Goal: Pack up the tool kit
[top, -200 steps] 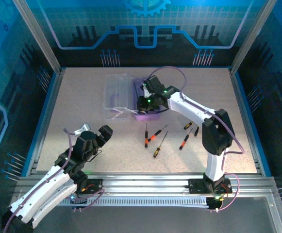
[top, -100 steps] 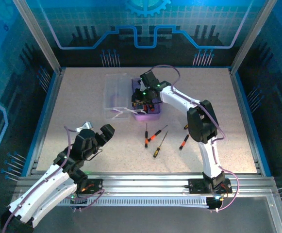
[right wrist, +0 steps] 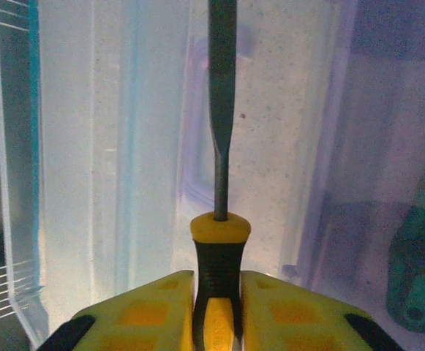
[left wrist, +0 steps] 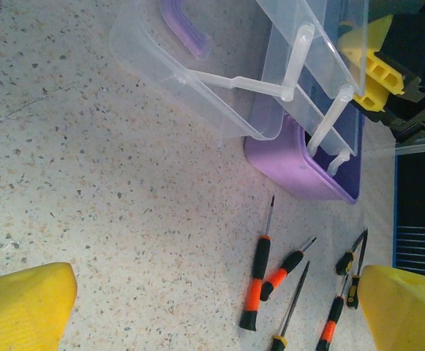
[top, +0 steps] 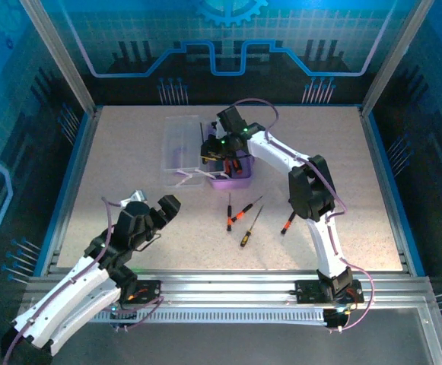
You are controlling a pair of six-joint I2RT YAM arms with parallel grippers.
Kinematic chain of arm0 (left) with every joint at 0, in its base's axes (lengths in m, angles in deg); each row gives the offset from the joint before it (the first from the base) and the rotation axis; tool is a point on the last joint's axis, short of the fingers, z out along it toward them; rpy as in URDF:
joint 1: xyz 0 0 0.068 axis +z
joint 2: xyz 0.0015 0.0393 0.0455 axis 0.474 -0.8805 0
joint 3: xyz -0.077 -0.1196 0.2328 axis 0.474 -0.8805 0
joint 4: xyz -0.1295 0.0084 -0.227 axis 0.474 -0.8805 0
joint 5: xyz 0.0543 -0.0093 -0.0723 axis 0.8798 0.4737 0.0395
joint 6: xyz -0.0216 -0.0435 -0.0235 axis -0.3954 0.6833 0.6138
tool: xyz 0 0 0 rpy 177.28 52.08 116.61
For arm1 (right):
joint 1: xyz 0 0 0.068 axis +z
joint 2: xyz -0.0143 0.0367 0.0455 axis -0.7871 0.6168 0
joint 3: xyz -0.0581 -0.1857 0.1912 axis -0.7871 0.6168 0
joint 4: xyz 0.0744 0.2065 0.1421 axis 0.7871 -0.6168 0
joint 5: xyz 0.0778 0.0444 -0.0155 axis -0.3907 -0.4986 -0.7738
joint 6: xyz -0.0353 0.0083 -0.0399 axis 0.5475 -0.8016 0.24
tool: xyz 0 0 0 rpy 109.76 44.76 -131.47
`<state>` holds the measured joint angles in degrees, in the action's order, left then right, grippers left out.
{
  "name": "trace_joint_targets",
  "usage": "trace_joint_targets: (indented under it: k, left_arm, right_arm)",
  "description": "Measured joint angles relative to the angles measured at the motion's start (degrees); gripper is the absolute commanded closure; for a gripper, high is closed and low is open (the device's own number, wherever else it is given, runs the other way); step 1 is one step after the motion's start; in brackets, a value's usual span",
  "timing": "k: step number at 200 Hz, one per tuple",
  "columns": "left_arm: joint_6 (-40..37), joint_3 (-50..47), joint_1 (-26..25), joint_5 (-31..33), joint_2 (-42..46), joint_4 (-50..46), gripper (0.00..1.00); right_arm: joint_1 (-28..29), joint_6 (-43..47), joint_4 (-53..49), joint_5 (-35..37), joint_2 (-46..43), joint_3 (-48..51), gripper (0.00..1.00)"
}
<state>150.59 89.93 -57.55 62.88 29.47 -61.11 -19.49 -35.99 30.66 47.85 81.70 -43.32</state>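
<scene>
Nearest me, my left gripper (top: 151, 204) hangs wide open and empty, well apart from the work. Past it, several loose screwdrivers (top: 241, 212) lie on the table (top: 129, 152), waiting their turn. Farther out sits the purple case (top: 233, 182), its clear lid (top: 181, 148) folded open to the left. My right gripper (right wrist: 217, 292) hovers about where the two join, pads clamped on a yellow-and-black screwdriver (right wrist: 219, 227) whose shaft juts straight out from them. To do this well, I judge I should get the whole tool over the purple tray, lower it close and lengthwise, then let go gently so it cannot bounce onto the lid.
</scene>
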Motion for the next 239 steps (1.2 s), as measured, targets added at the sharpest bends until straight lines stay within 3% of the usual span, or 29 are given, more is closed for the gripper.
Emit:
trace_joint_targets:
  k: [93,135,197,239]
  left_arm:
    - [-0.42,1.2,-0.02,-1.7,-1.81,0.2,0.01]
    - [-1.27,1.29,-0.02,-3.19,-1.81,1.92,0.01]
    - [-1.73,-0.87,-0.07,-6.4,-3.04,9.64,0.01]
    - [-1.73,-4.13,-0.17,-7.65,-7.8,17.92,0.01]
  right_arm:
    - [-0.61,0.39,-0.02,-1.73,-0.44,0.17,0.73]
    - [-0.74,1.77,0.39,0.7,-7.65,5.33,0.73]
    - [-5.46,6.4,4.46,11.93,-35.15,32.94,0.66]
    - [-3.21,5.99,4.55,21.38,-46.16,54.12,0.62]
